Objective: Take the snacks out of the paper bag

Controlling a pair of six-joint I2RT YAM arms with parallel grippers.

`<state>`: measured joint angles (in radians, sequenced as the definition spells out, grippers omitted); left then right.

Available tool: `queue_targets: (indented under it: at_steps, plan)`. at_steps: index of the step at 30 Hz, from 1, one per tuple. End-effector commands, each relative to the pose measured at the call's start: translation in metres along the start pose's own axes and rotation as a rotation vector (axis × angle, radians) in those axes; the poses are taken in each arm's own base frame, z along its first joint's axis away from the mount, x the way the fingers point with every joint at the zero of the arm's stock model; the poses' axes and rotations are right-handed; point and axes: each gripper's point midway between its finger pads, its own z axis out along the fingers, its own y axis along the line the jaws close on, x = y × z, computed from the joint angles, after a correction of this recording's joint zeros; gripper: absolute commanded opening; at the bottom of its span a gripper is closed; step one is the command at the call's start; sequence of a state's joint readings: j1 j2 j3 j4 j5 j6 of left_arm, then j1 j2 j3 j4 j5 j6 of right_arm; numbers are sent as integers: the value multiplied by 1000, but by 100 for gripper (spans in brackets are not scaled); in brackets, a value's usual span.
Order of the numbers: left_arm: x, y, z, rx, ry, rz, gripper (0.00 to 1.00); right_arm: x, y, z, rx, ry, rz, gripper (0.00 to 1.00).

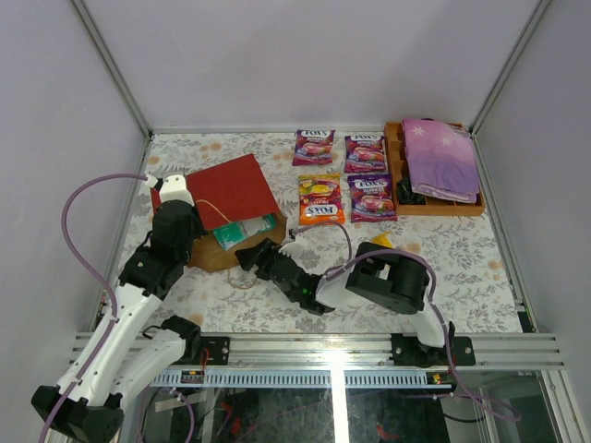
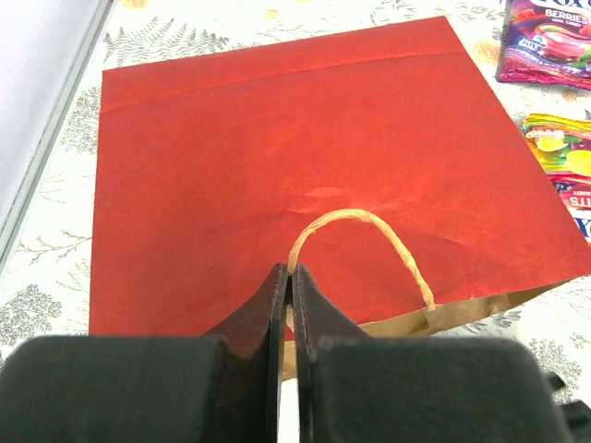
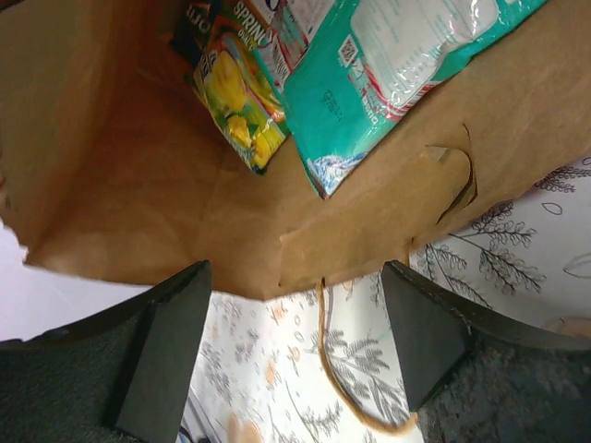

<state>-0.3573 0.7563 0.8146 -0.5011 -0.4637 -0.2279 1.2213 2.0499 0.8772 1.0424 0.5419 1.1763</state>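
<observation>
The red paper bag [image 1: 231, 189] lies flat at the left, its brown mouth toward the near right. My left gripper [image 2: 288, 273], also in the top view [image 1: 196, 208], is shut on the bag's beige cord handle [image 2: 369, 226] above the red upper side [image 2: 277, 157]. My right gripper [image 3: 295, 269] is open and empty at the bag's mouth [image 1: 247, 256], over the lower brown lip [image 3: 138, 185]. Inside lie a teal pouch [image 3: 388, 65] and a green-yellow pouch [image 3: 235, 97]. Several candy pouches, purple [image 1: 365, 152] and orange [image 1: 320, 200], lie on the table to the right of the bag.
A wooden tray [image 1: 443, 209] with a folded purple cloth [image 1: 439, 157] stands at the back right. A small yellow object [image 1: 383, 242] lies by the right arm. The second cord handle [image 3: 346, 388] trails on the patterned tablecloth under my right fingers. Cage walls surround the table.
</observation>
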Motion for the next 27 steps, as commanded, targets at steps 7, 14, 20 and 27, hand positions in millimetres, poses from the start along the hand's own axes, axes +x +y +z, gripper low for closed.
queue_targets:
  at_steps: [7,14,20,27]
  plan:
    - [-9,-10,1,60,-45,-15,0,-22,9,46,-1,-218,479,79]
    - [-7,-10,2,65,-37,-9,0,-8,-44,56,296,-255,508,79]
    - [-5,-14,3,88,-27,-12,0,-14,-58,61,363,-292,506,72]
    - [-3,-16,4,102,-14,-12,0,-21,-75,78,467,-334,472,56]
